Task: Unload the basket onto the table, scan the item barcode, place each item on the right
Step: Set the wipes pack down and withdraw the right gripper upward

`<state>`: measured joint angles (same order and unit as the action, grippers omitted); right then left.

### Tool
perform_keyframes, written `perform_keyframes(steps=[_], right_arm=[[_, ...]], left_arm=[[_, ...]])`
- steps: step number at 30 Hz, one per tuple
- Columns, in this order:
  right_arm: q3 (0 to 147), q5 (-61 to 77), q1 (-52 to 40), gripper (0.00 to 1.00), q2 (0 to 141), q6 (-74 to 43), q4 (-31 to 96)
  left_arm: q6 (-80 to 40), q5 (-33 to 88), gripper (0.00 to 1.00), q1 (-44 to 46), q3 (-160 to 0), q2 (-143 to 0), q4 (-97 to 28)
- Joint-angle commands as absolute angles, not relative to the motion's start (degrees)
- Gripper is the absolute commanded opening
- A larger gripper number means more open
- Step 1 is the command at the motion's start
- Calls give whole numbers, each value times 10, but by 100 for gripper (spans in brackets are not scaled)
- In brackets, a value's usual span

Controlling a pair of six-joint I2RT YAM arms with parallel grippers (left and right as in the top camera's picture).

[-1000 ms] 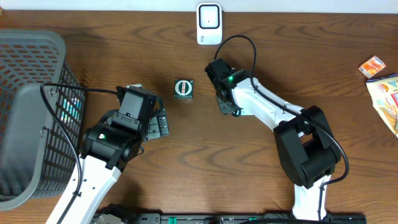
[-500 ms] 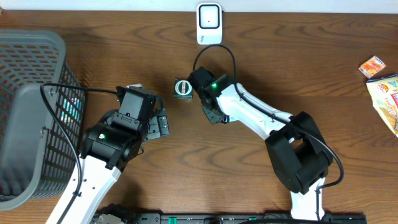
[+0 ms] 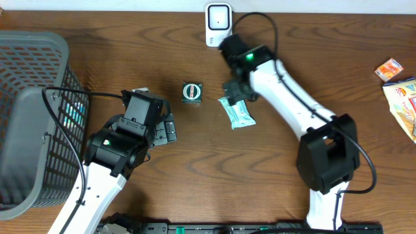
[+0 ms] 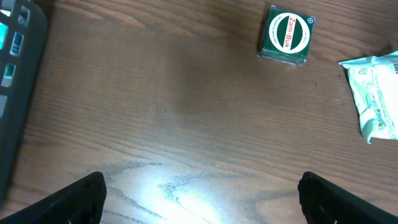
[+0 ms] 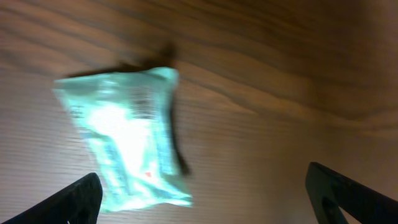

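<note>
1. Right gripper [image 5: 202,186] stood wide open with nothing between its fingers, hanging just above the brown wooden counter [image 3: 325,52].
2. The mint-green plastic packet [image 3: 236,112] lay flat and free on the counter, near the middle and a little toward the far edge. It sat just beside the right gripper on the near side. In the right wrist view it lay off-centre, closer to one finger than the other.
3. Its long axis ran on a diagonal. One short end pointed toward the far-left corner and the small dark-green box with a round label [image 3: 192,92]. The other end pointed toward the near-right corner.
4. The white barcode scanner [image 3: 219,25] stood at the far edge, beyond the right gripper, so the packet lay on the side of the gripper away from it.
5. The left gripper [image 4: 202,193] was also wide open and empty. It sat nearer the near-left part of the counter, beside the grey plastic basket [image 3: 32,58], well apart from the packet and with the green box between them. The right arm was clearly the nearer one.
6. Judged from this, a pick-up would need the right gripper shifted toward the near edge to centre over the packet, with little or no turn, as its fingers were already set to close across the short width.
7. No barcode could be made out on the upper face, and the right wrist view was blurred.
</note>
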<state>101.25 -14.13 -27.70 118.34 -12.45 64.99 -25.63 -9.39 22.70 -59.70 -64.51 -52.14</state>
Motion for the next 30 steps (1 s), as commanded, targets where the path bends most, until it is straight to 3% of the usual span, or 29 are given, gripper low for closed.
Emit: perform_keyframes(steps=[1, 14, 20, 30], right_arm=[[1019, -113, -229, 99, 1176, -128, 658], [1019, -46, -94, 99, 1176, -128, 670], [1019, 21, -89, 99, 1176, -162, 657], [1019, 43, -115, 99, 1176, -319, 606]], left_arm=[[-255, -103, 98, 225, -599, -647, -523], [-255, -103, 98, 225, -599, -647, -523], [-255, -103, 98, 225, -599, -647, -523], [-285, -54, 98, 225, -599, -647, -461]])
